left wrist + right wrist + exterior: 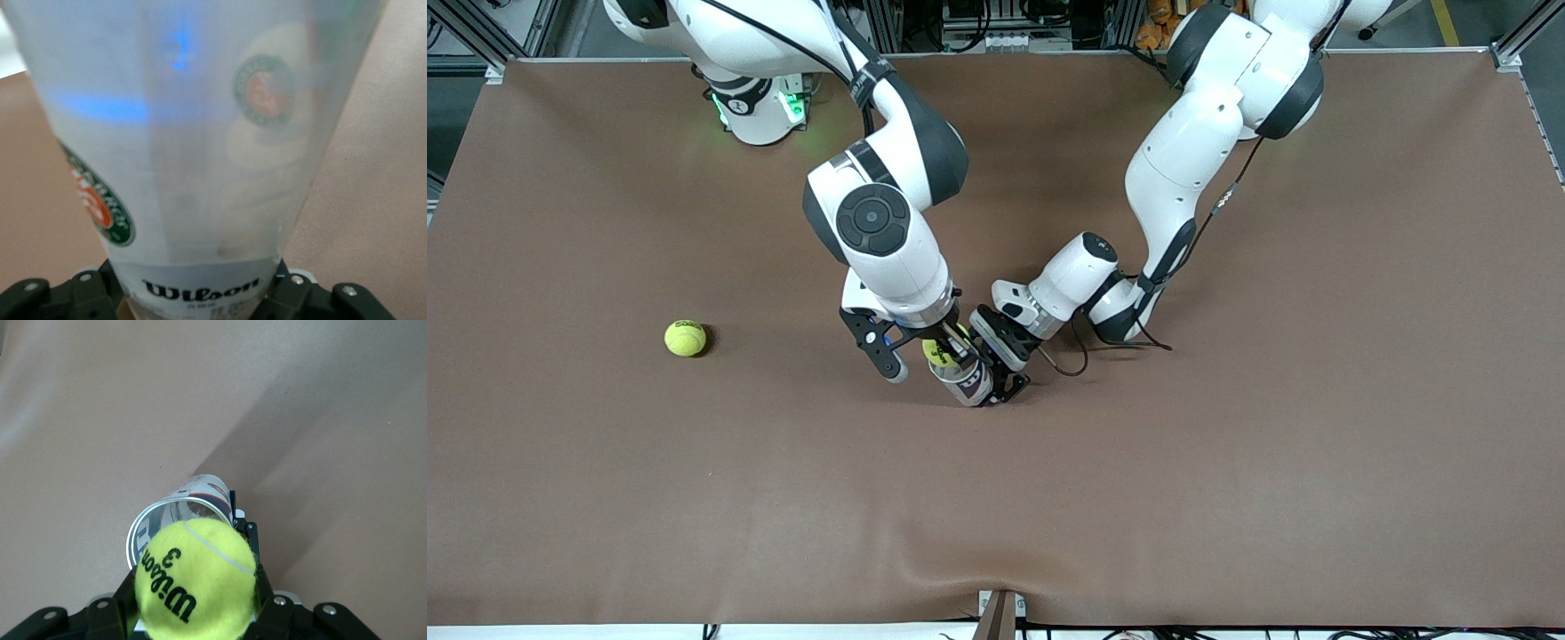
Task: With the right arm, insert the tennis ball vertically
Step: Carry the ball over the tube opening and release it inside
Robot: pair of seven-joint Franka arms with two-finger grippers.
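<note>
Right gripper [919, 354] sits near the table's centre, clamped on a tennis ball [195, 579] directly over the open mouth of a clear tube [179, 515], so we judge the ball is lined up for a straight drop. At its three o'clock in the front view, the left gripper [1007, 384] is clamped round the tube's base to steady it upright. We count two balls; the spare ball [685, 338] lies at nine o'clock, well apart. One tube, two arms.

Even overhead light, soft shadows on the brown table [1227, 444]; close-up tube [200, 167] blurred, blue glare.
</note>
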